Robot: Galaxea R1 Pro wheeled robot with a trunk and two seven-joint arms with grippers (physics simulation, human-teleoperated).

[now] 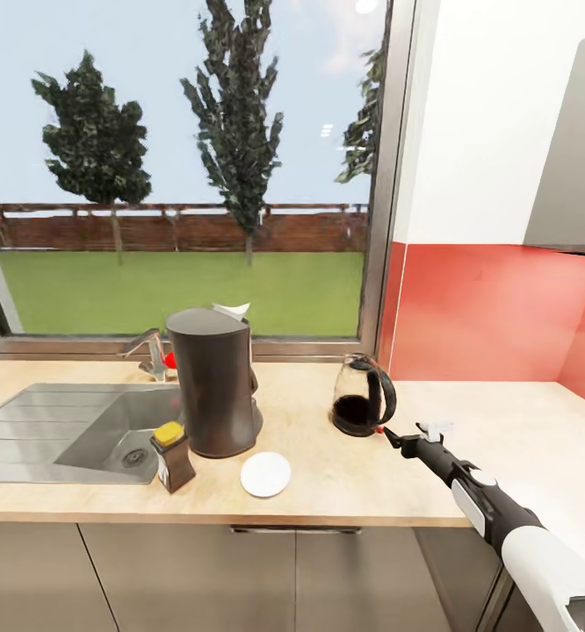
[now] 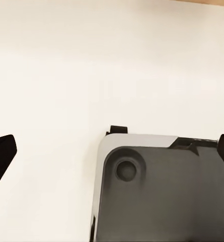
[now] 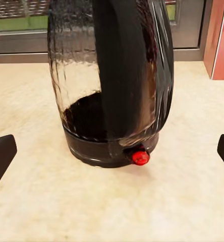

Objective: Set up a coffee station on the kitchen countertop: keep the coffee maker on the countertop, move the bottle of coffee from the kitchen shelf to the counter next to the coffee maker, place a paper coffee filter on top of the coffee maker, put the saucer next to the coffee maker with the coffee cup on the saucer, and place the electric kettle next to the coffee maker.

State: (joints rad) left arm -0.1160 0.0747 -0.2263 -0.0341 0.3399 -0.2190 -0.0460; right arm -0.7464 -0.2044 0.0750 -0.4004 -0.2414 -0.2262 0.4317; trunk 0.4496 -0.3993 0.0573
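Observation:
On the kitchen countertop (image 1: pixel 345 491) stands the coffee maker (image 1: pixel 213 386), a white paper filter (image 1: pixel 233 310) showing at its top. The bottle of coffee (image 1: pixel 173 455) stands at its front left, and the saucer (image 1: pixel 265 474) lies bare at its front right. Further right is the electric kettle (image 1: pixel 364 396) (image 3: pixel 112 80). My right gripper (image 1: pixel 389 436) (image 3: pixel 113 151) is open just in front of the kettle's base, level with its red dot (image 3: pixel 140 157), and its fingers are spread wider than the jug. My left gripper (image 2: pixel 113 154) is open over a white surface and holds nothing. The coffee cup is out of view.
A steel sink (image 1: pixel 82 430) with a faucet (image 1: pixel 152 351) is set into the counter left of the coffee maker. A window sill runs behind, and a red backsplash (image 1: pixel 494 316) covers the right wall under a grey upper cabinet (image 1: pixel 574 158). A dark grey robot part (image 2: pixel 162 196) lies below the left gripper.

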